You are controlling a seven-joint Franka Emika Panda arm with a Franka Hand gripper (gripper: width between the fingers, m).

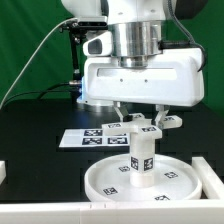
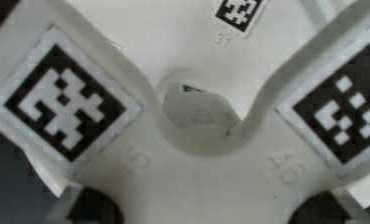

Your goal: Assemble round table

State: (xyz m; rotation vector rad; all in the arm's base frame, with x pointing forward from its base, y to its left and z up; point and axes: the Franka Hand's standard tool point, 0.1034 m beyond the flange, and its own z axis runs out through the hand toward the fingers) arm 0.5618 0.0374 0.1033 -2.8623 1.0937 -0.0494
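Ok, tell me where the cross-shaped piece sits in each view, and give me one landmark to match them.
Exterior view: the cross-shaped piece sits at centre, on top of the upright cylinder, between the fingers of the pincer.
Wrist view: the cross-shaped piece fills nearly the whole picture, seen close from above, its arms carrying large tags.
Shared landmark: the black-and-white square tags on the piece's arms.
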